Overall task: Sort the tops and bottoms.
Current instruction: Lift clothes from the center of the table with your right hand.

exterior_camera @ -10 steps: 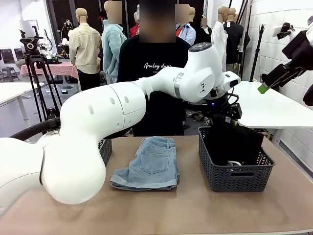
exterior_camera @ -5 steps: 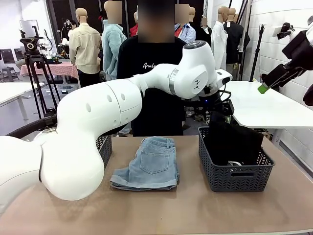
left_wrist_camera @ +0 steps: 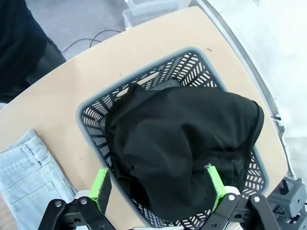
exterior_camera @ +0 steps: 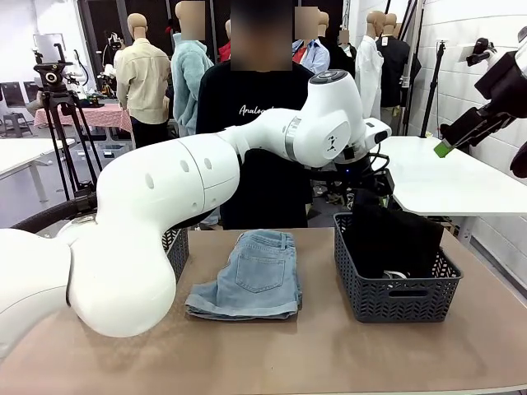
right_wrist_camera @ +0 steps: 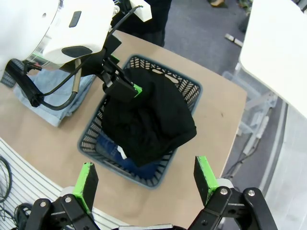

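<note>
Two dark grey mesh baskets stand on one table (exterior_camera: pixel 329 362): one basket (exterior_camera: pixel 395 300) in full sight, a second basket (exterior_camera: pixel 179 252) partly hidden by an arm; one pair of pale denim shorts (exterior_camera: pixel 247 284); one black top (left_wrist_camera: pixel 182 143); one patch of dark blue cloth (right_wrist_camera: pixel 109 143), too covered to name. Two grippers, the left gripper (left_wrist_camera: pixel 157 184) and the right gripper (right_wrist_camera: pixel 145 177), each with two green-padded fingers; one person (exterior_camera: pixel 247 89) at the table.
</note>
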You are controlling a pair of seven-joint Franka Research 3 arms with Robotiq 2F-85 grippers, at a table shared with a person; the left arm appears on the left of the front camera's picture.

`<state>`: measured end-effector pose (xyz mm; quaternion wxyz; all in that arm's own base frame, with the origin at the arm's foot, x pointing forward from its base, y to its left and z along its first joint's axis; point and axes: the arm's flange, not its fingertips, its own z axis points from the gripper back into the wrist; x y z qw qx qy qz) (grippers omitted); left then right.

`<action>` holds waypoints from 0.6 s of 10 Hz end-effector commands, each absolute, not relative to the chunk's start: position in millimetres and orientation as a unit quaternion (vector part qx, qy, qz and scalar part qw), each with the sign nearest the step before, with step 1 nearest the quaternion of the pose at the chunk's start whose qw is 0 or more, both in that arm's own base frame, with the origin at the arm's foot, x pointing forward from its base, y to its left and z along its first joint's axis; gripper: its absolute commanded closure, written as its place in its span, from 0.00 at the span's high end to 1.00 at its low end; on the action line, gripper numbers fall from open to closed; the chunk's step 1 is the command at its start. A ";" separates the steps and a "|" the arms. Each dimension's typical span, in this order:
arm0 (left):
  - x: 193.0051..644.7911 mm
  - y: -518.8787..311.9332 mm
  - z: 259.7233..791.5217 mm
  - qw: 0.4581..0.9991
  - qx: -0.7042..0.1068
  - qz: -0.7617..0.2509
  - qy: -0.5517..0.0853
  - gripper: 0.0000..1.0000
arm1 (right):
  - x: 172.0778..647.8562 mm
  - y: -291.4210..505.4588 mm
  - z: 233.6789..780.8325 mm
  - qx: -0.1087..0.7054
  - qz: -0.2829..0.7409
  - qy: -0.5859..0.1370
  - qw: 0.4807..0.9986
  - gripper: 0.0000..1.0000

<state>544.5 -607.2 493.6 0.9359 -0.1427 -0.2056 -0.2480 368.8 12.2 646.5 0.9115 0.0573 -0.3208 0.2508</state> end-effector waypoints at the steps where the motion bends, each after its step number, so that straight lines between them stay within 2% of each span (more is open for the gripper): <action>1: 545.4 -605.7 495.3 0.936 -0.139 -0.249 -0.208 1.00 | 368.6 12.0 646.2 0.051 0.253 -0.319 0.912 1.00; 6: 544.5 -607.2 493.7 0.936 -0.143 -0.248 -0.206 1.00 | 368.6 12.0 646.2 0.051 0.253 -0.319 0.912 1.00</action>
